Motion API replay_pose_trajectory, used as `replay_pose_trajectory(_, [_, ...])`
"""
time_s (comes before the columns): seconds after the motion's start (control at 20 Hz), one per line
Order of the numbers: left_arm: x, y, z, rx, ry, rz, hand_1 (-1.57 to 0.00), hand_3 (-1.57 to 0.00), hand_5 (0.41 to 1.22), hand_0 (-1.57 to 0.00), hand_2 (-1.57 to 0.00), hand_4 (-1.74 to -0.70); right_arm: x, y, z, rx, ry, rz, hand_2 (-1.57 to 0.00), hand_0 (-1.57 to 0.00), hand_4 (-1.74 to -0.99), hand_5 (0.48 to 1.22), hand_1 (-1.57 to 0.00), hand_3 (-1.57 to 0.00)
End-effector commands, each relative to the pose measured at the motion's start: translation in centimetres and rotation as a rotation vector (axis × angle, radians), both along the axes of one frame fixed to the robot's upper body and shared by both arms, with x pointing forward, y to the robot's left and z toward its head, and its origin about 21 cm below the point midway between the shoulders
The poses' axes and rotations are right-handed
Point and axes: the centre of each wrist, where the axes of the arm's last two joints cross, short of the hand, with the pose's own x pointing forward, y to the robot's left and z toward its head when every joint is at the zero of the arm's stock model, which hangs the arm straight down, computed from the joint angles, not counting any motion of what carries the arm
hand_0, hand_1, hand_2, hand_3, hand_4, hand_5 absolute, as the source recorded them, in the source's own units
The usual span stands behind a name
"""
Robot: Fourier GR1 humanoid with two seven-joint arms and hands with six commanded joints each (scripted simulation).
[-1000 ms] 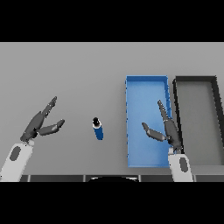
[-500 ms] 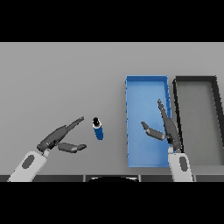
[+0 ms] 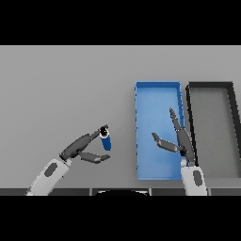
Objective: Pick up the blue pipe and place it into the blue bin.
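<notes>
The blue pipe (image 3: 106,139), short with a dark top end, stands on the grey table left of the blue bin (image 3: 146,170). My left hand (image 3: 80,148) reaches in from the lower left; its straight fingers touch the pipe's dark top and its thumb lies below the pipe's lower end, not closed round it. My right hand (image 3: 181,141) hovers open over the lower right part of the blue bin, fingers pointing up and thumb spread to the left.
A dark grey bin (image 3: 234,141) stands directly right of the blue bin. Bare grey table (image 3: 61,84) stretches to the left and toward the back.
My left hand has swung right from the left side and now reaches the pipe with its fingertips. The right hand has barely shifted. The pipe stands where it was.
</notes>
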Motion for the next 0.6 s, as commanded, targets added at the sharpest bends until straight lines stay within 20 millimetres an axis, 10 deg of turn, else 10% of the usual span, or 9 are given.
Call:
replay_pose_trajectory(0.0, [0.1, -0.8, -0.3, -0.024, 0.000, 0.008, 0.00, 0.00, 0.487, 0.00, 0.00, -1.13, 0.0, -0.2, -0.3, 0.000, 0.013, -0.005, 0.00, 0.00, -1.205, 0.554, 0.00, 0.00])
replay_pose_trajectory(0.55, [1.3, -3.8, -3.5, -0.158, 0.054, 0.025, -0.04, -0.11, 0.601, 0.00, -0.17, -1.18, 0.0, -0.4, -0.2, -0.014, 0.011, -0.017, 0.00, 0.00, -1.186, 0.554, 0.00, 0.00])
